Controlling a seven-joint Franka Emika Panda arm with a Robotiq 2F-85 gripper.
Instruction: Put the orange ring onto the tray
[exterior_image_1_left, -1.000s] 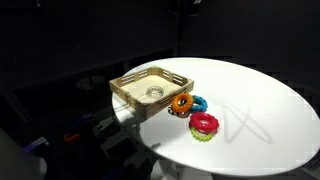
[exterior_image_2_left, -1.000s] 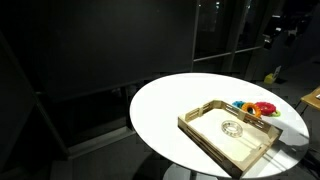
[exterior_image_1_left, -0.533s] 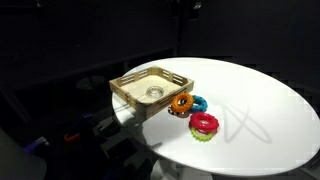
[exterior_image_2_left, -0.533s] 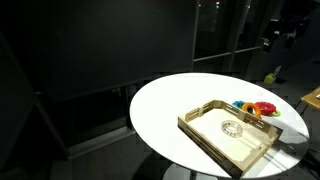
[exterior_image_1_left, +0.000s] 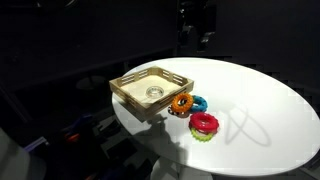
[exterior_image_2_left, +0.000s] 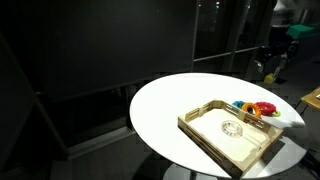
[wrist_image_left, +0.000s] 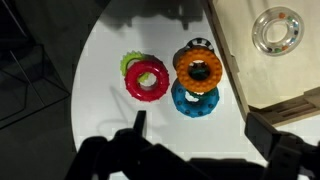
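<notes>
orange ring (wrist_image_left: 199, 68) overlaps the blue ring (wrist_image_left: 195, 99), just beside the tray (wrist_image_left: 250, 62).

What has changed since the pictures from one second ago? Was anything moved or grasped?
The gripper has come down from the top edge of both exterior views toward the table and now hangs over the rings. It holds nothing, and its jaws look open in the wrist view. The orange ring, the blue ring, the red ring and the tray stayed where they were.
</notes>
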